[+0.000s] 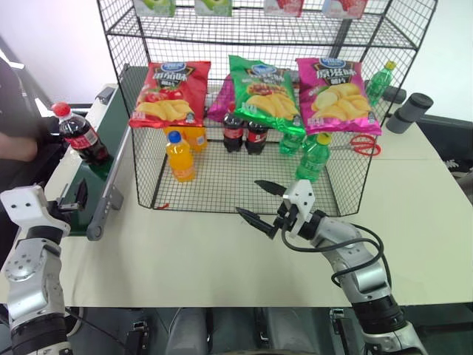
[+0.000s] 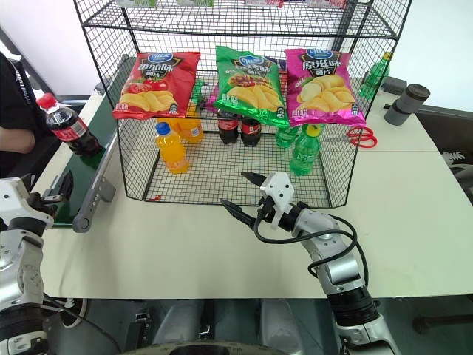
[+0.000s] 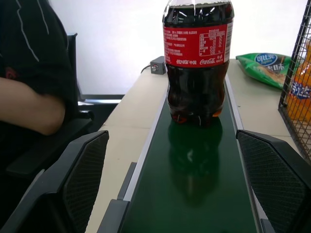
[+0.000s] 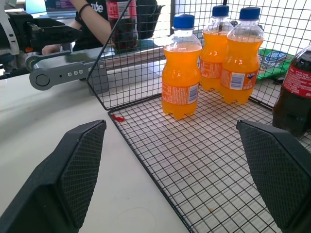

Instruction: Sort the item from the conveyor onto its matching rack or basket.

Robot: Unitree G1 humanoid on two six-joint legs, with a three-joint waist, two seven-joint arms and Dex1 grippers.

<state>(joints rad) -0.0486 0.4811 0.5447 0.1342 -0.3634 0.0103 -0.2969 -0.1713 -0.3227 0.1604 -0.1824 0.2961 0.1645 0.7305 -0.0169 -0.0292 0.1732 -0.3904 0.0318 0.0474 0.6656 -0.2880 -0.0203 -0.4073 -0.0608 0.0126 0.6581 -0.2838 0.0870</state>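
where conveyor meets beige table

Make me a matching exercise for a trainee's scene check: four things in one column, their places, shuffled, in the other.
1. cola bottle
2. scissors
3. crisp bags
4. right gripper

A. hung across the rack's front
B. standing on the conveyor
C. on the table behind the rack's right side
D. over the table before the rack, fingers apart

Pairs: 1-B, 2-C, 3-A, 4-D
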